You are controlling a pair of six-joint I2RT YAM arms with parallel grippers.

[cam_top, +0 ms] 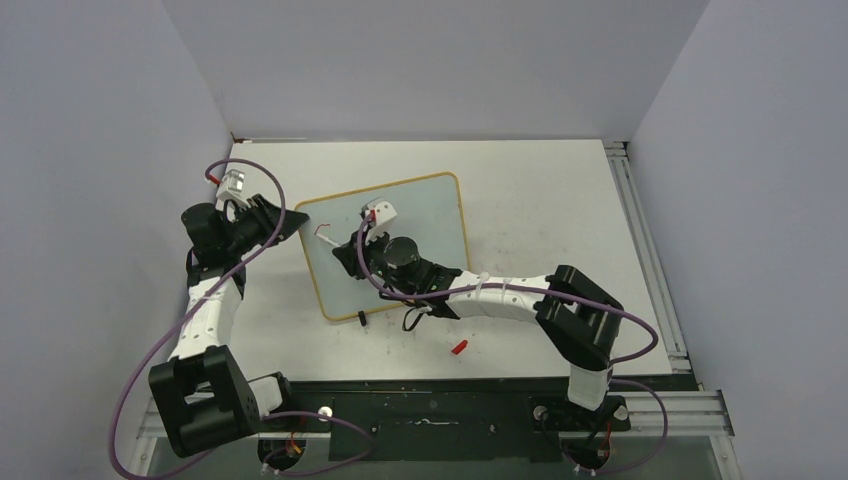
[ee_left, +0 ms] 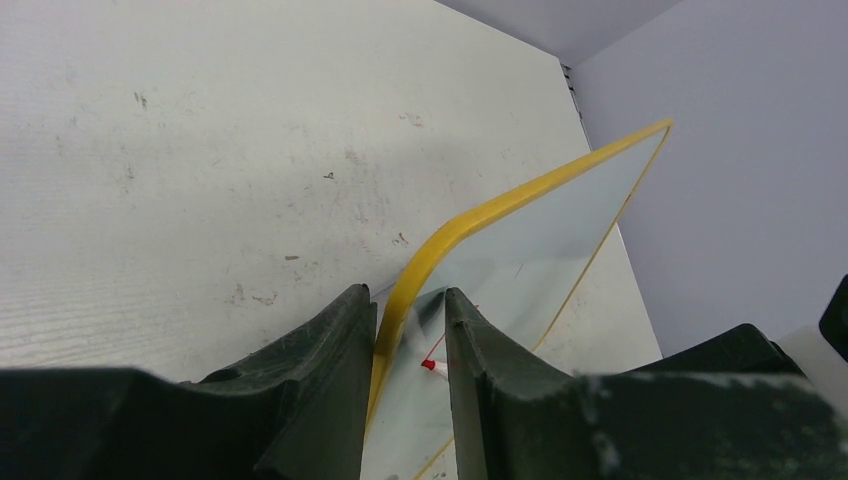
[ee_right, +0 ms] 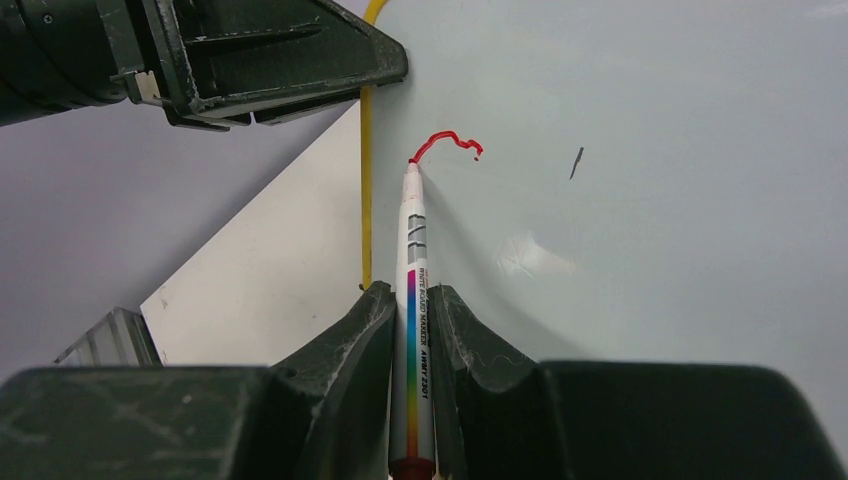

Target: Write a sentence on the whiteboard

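The whiteboard [cam_top: 425, 215], pale and glossy with a yellow frame, lies tilted in the middle of the table. My left gripper [cam_top: 293, 220] is closing around its left corner; in the left wrist view the yellow frame [ee_left: 480, 215] runs between the fingers of that gripper [ee_left: 405, 295]. My right gripper [ee_right: 410, 292] is shut on a white marker [ee_right: 412, 250] with a rainbow stripe. The marker's tip touches the board [ee_right: 650, 200] near that corner. Of the sentence, a short red squiggle [ee_right: 445, 140] shows at the tip. From above, my right gripper [cam_top: 350, 252] hovers over the board's left half.
A small red cap [cam_top: 459, 347] lies on the table near the front edge. A black clip foot [cam_top: 361, 318] juts from the board's near edge. Grey walls close in the left, back and right; a metal rail [cam_top: 625, 200] runs along the right side.
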